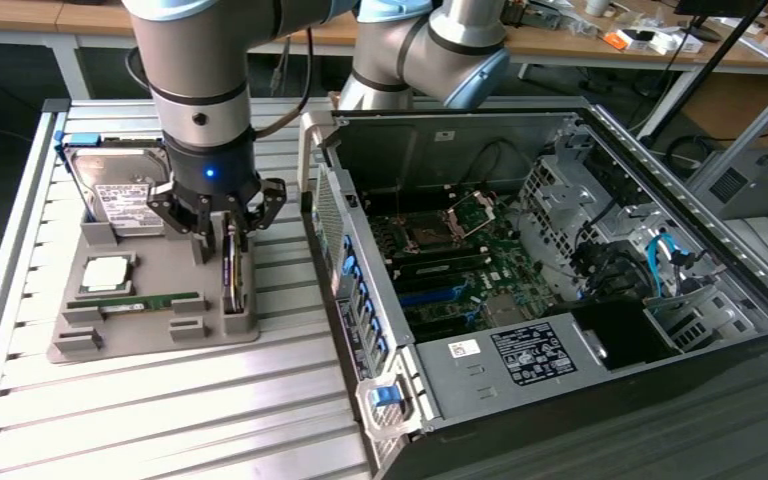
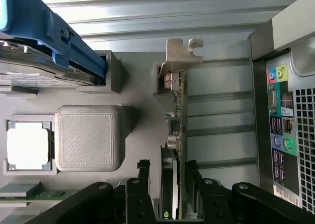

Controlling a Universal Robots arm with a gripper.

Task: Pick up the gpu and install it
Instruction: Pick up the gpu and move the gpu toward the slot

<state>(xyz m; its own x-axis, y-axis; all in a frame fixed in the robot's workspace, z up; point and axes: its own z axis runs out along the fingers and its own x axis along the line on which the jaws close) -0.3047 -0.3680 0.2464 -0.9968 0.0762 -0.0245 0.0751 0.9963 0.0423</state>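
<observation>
Gray parts tray [image 1: 157,345] on slatted table [image 1: 157,420]: hard drive [image 1: 115,190] propped up at the tray's far end. Processor [image 1: 107,275] and green memory stick [image 1: 151,300] lie toward its side at the exterior view's left, and the gpu [image 1: 233,285] stands on edge in the slot along its side at the exterior view's right. Claw [image 1: 224,235] directly over that slot of the tray, jaws part open, one finger [image 2: 143,167] either side of the card, nothing gripped. Open computer case [image 1: 558,280] just beside the tray, to the exterior view's right.
</observation>
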